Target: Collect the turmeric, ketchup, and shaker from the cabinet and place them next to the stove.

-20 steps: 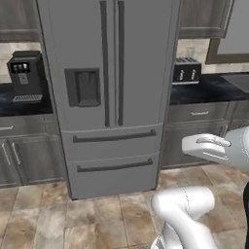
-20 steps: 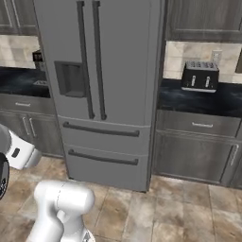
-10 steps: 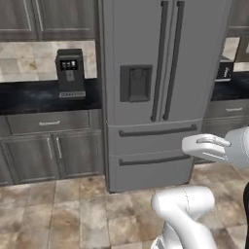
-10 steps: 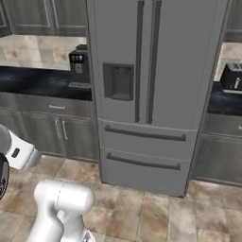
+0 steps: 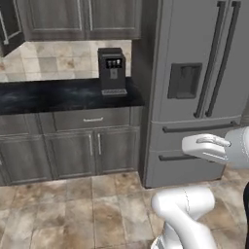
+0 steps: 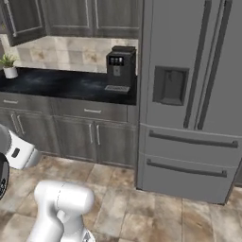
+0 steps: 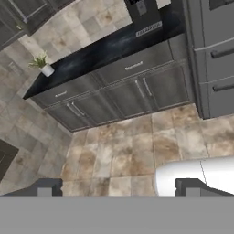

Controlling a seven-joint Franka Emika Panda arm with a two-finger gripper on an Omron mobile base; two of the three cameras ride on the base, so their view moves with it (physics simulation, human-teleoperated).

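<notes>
**Meanwhile, an open cabinet door at the edge of the frame**

Only a corner of the grey woodgrain wall cabinet [image 6: 23, 21], its door ajar, shows at the upper left, cut off. Below it a small potted plant [image 6: 8, 66] stands on the black counter [image 6: 61, 85]; a black coffee machine [image 6: 120, 68] sits beside the tall grey refrigerator [image 6: 189, 94]. The two-finger gripper [image 7: 119, 188] hangs over tiled floor [image 7: 119, 146], jaws spread wide, grasping nothing.
</notes>
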